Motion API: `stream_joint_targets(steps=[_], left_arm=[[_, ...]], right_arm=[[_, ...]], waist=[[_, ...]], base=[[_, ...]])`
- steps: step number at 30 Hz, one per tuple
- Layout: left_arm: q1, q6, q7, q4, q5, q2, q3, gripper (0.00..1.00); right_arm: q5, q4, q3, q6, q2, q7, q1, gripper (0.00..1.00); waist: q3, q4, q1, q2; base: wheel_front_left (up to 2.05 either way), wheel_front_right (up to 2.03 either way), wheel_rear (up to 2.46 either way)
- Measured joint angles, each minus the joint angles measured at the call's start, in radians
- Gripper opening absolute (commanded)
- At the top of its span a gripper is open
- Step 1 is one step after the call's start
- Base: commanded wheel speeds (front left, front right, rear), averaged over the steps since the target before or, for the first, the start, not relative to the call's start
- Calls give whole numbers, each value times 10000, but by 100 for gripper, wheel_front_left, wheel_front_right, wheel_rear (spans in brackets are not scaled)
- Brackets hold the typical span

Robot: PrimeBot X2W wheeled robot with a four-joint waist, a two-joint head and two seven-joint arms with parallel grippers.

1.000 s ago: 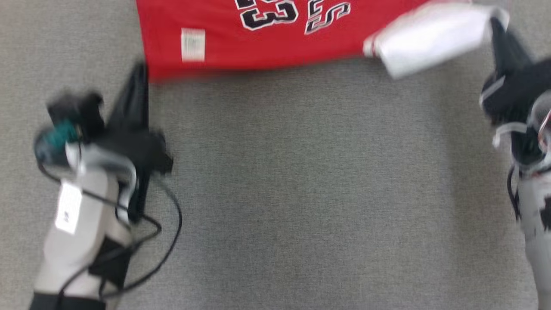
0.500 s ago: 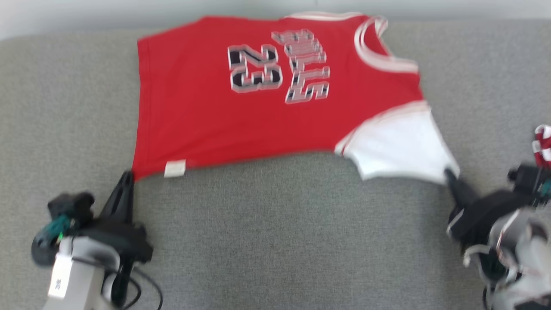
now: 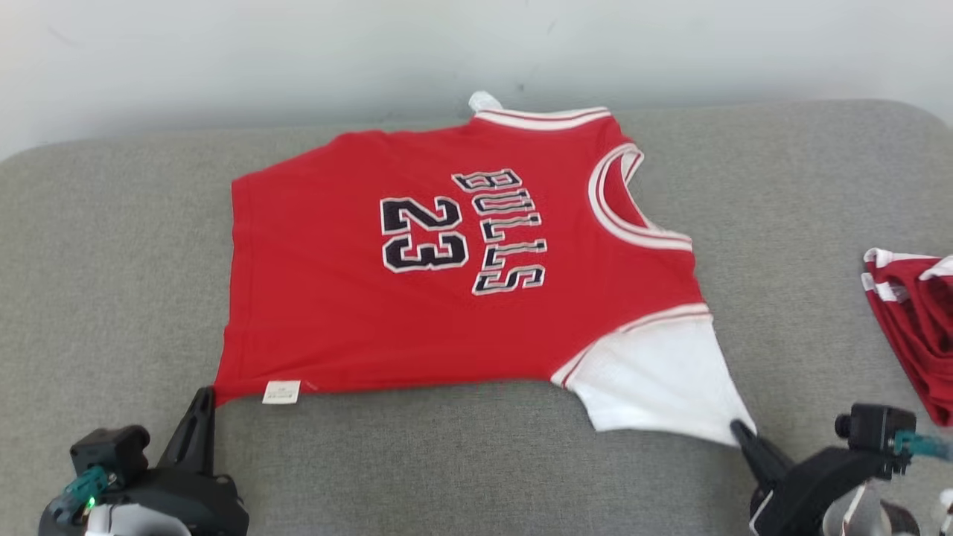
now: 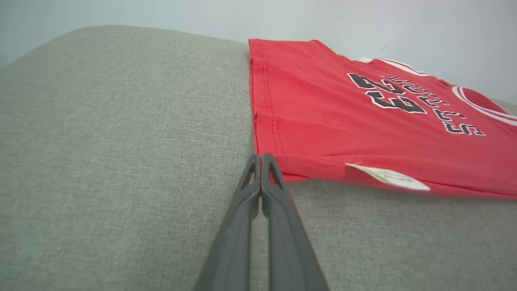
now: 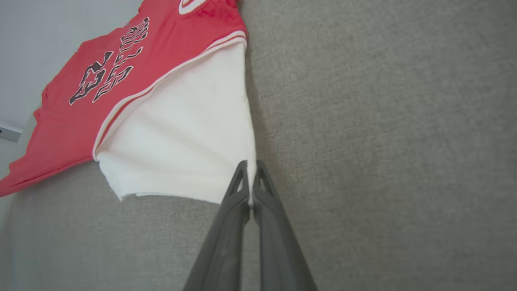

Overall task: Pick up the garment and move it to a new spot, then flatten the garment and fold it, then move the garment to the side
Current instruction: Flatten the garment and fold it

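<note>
Looking at a red number-23 jersey [image 3: 335, 313] flat on grey fabric cushion [image 3: 112, 260]; pinched tight at hem corner [image 4: 284, 165] by left gripper [image 3: 202, 398], at white sleeve tip [image 5: 226, 178] by right gripper [image 3: 739, 430] (pulled taut).

Garment [image 3: 335, 298] red, white sleeve [image 3: 655, 372], black lettering [image 3: 424, 234]; cushion [image 3: 447, 461] grey.

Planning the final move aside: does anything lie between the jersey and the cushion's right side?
Yes: a pile of red garments lies at the right edge of the cushion, apart from the jersey. The left pincer and right pincer grip its corners.
</note>
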Motion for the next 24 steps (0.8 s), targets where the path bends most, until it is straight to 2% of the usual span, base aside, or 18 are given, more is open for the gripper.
stream_joint_targets(steps=[3, 7, 15, 24], left_arm=[[265, 27, -2, -242, 0, 63, 35, 0], [704, 326, -2, -441, 13, 88, 161, 0], [1492, 1321, -6, -963, 23, -96, 569, 0], [2099, 1578, -73, -1647, 42, -161, 677, 0]], right_arm=[[8, -372, 31, -90, 8, 249, 511, 0], [4, -819, 44, -349, 6, 489, 704, 0], [-2, -1590, 155, -640, 63, 1022, 1322, 0], [31, -2272, 263, -848, -82, 1806, 2110, 0]], waist=[[-101, -93, -1, -1], [-141, -219, 1, 0], [-116, -298, 2, 0], [-129, -262, 2, 1]], base=[[0, 0, 0], [0, 0, 0], [0, 0, 0], [0, 0, 0]])
